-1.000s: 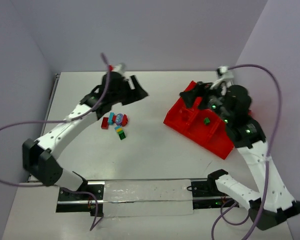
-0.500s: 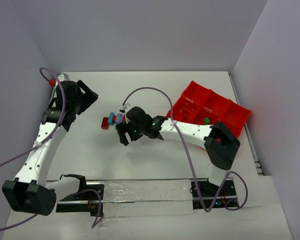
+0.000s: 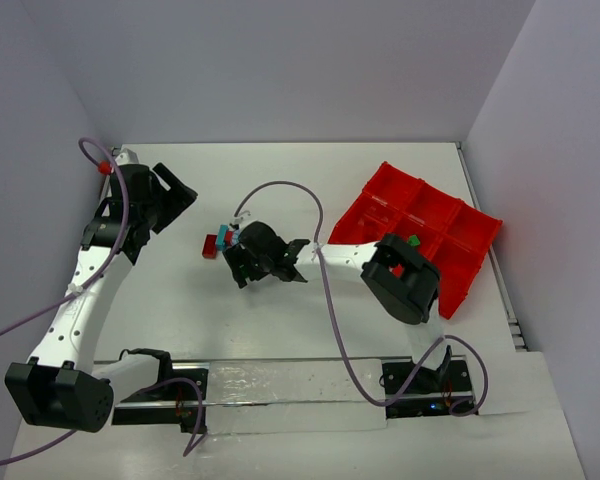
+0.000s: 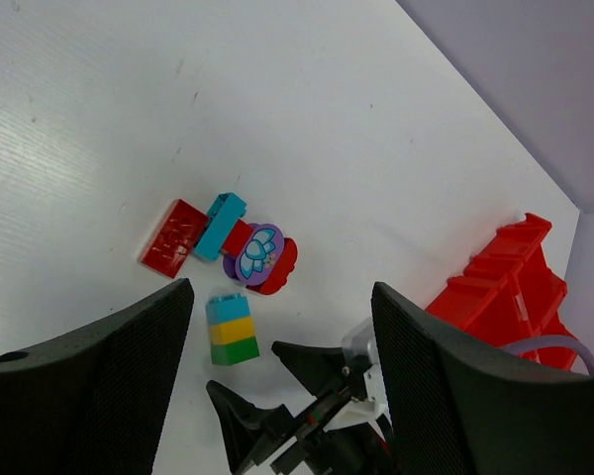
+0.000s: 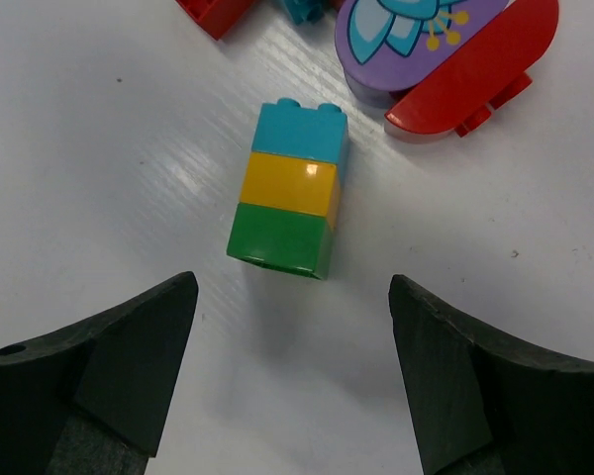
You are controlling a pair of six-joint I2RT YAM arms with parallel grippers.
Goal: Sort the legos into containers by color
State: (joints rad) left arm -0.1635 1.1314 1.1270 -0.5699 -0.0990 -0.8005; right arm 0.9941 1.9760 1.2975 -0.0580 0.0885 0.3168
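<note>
**Desk:** Where are the bricks, and how much room is around them?

**Operator:** Mid-table. I have the right gripper [image 5: 292, 396] low over a teal-yellow-green stack [image 5: 287, 193]. Its fingers are spread wide and pinch nothing, and the stack lies just ahead of the tips. Just beyond it, a red plate [image 4: 173, 237], a teal brick [image 4: 221, 225], a purple piece [image 4: 260, 250] and a red rounded piece [image 4: 280, 274] huddle together, touching. The white table [image 3: 230, 320] lies open to the left and on the near side of the heap.

**Desk:** And the edges?

**Operator:** The red tray [image 3: 450, 225] sits askew by the table's right edge, toward the far corner. One green brick [image 3: 413, 241] is in a compartment beside my right arm's elbow. Walls [image 3: 280, 70] close the back and both sides, and a rail [image 3: 290, 385] runs along the near edge. My left gripper [image 3: 178, 203] hangs near the far left corner, well apart from the heap, fingers spread and holding nothing.

**Desk:** Any lettering?

**Operator:** One marking I can make out: a flower printed on the purple piece.
</note>
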